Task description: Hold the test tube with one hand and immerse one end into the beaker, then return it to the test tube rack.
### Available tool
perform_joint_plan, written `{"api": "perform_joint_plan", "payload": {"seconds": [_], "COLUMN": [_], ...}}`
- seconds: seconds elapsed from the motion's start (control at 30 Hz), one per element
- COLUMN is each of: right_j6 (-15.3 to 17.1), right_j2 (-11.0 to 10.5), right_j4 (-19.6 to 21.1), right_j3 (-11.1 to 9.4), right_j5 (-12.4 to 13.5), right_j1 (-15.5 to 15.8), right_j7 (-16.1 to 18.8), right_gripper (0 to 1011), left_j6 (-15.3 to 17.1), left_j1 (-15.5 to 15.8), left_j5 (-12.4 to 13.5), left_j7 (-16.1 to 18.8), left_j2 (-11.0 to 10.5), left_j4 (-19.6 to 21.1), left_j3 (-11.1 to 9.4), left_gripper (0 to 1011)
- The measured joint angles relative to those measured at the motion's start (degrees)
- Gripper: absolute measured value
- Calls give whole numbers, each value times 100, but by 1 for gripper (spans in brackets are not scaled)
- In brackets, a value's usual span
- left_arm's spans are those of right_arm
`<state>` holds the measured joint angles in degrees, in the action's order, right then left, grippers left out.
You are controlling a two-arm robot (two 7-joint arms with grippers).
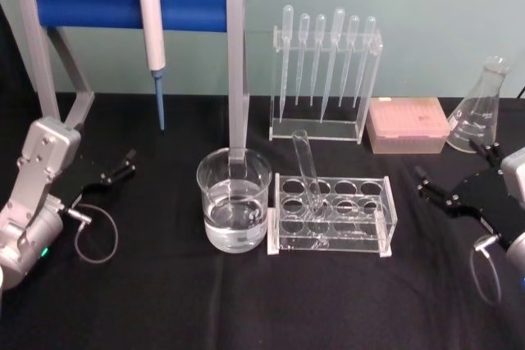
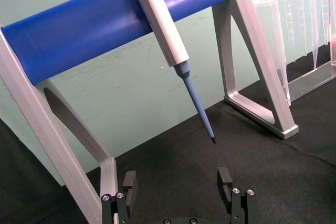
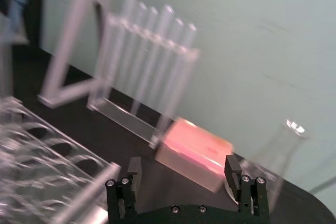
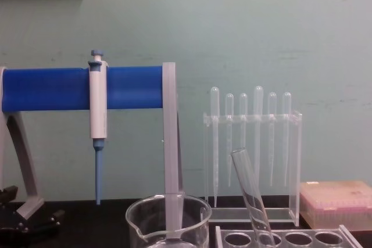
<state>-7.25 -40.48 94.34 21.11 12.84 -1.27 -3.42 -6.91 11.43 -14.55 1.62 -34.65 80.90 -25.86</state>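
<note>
Right tool [image 1: 457,167] and left tool [image 1: 117,168] both sat spread and empty out at the sides, and with the test tube [image 1: 307,168] leaning crooked in its rack [image 1: 330,245] beside the beaker [image 1: 212,202], an off-centre pinch could've slipped or tipped it.

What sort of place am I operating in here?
Most likely a laboratory bench: a beaker part-filled with clear liquid, a test tube leaning in a clear rack, and bulb pipettes standing in a holder on a black-covered table. The left gripper and right gripper sit open at either side.
</note>
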Motion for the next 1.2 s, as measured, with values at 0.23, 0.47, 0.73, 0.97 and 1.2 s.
{"api": "perform_joint_plan", "payload": {"seconds": [0.23,0.47,0.73,0.97,1.2], "right_j6": [18,496,1083,1611,1868], "right_j2": [-90,236,732,946,1040], "right_j4": [564,511,33,-228,-300], "right_j3": [9,402,792,1001,1021], "right_j5": [566,703,580,442,421], "right_j1": [29,-606,-1301,-1702,-1841], "right_j7": [924,1693,2182,2525,2771], "right_gripper": [1003,1003,1003,1003,953], "left_j6": [0,0,0,0,0], "left_j1": [0,0,0,0,0], "left_j5": [0,1,0,0,0], "left_j7": [0,0,0,0,0], "left_j2": [0,0,0,0,0], "left_j4": [0,0,0,0,0], "left_j3": [0,0,0,0,0], "left_gripper": [1000,1000,1000,1000,1000]}}
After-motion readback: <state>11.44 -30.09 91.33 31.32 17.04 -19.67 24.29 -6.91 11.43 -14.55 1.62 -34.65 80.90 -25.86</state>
